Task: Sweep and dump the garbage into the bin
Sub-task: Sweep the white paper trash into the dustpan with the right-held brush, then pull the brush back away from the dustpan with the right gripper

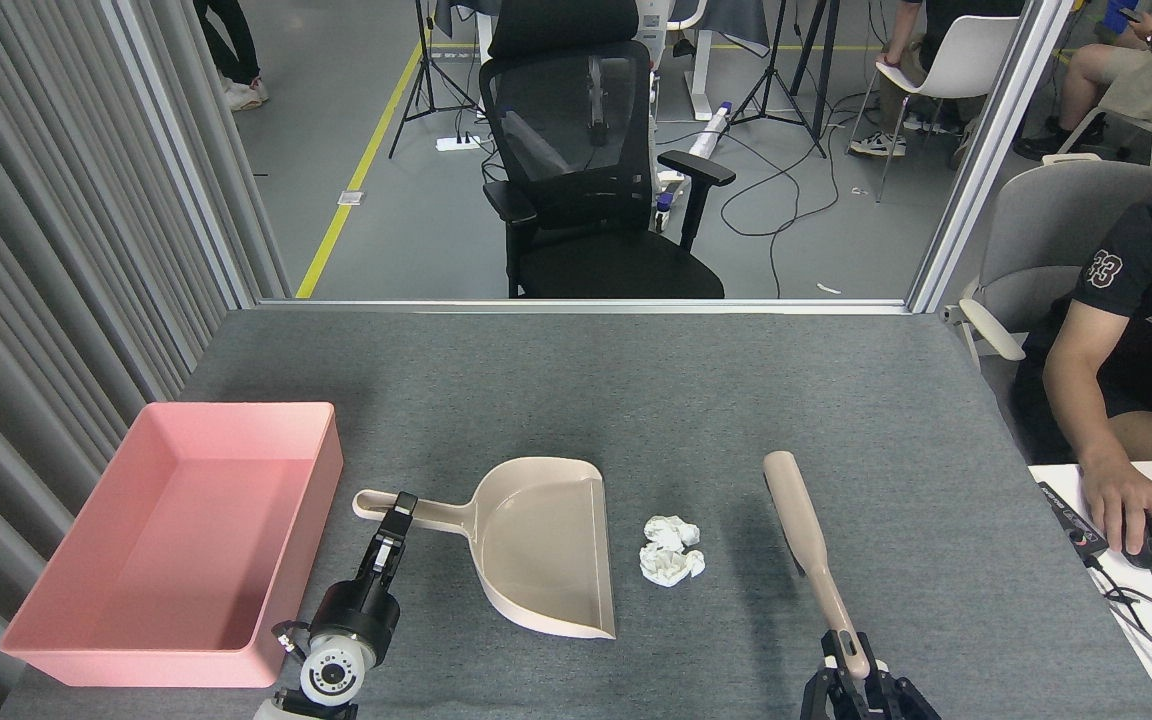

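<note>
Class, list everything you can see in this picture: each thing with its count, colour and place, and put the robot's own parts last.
bin: one, pink, near-left of the table, nothing inside.
dustpan: one, beige, centre of the table, mouth facing right.
garbage: one small cluster of wads, white, just right of the dustpan's mouth.
brush: one, beige, right of the garbage.
table: one, grey.
office chair: one, black, beyond the table.
person: one, black shirt, seated at far right, hand on a mouse.
left gripper: one, black, shut on the dustpan's handle.
right gripper: one, black, shut on the brush's handle.
</note>
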You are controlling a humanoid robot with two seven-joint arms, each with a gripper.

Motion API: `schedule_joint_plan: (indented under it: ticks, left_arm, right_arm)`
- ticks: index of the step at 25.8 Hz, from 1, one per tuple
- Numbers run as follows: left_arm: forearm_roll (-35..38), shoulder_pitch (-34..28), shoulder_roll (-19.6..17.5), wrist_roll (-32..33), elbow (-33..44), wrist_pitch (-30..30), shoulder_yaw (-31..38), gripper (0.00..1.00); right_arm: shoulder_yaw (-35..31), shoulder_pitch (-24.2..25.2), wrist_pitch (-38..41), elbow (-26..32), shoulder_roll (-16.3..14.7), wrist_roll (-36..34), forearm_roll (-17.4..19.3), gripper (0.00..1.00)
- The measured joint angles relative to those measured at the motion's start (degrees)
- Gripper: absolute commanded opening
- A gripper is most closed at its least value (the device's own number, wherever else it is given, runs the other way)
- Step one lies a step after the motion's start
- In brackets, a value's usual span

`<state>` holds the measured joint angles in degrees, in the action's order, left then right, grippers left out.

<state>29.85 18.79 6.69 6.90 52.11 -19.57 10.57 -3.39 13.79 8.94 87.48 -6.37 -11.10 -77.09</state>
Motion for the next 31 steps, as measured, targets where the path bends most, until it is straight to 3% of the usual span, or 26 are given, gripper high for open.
schedule_joint_plan:
  ticks: [11, 22, 28, 31]
  left_arm:
    - [0.3, -0.16, 0.34, 0.16, -0.9, -2.47, 0.23, 0.21]
    - [0.62, -0.67, 0.04, 0.22, -0.13, -2.71, 0.18, 0.21]
    - [0.59, -1.74, -0.16, 0.34, 1.3, -2.71, 0.15, 0.21]
    - [0.55, -2.24, -0.17, 0.45, 1.69, -2.71, 0.15, 0.21]
  right_arm:
    - [4.25, 0.55, -0.04, -0.61, 1.59, -0.02, 0.01, 0.09]
    - [12.5, 0.64, -1.59, -3.74, 6.12, -0.15, -0.15, 0.09]
    - [19.82, -3.33, -4.07, -6.11, 8.96, -0.42, 0.44, 0.09]
    - [23.78, -5.64, -5.97, -6.07, 9.49, -1.01, 3.2, 0.09]
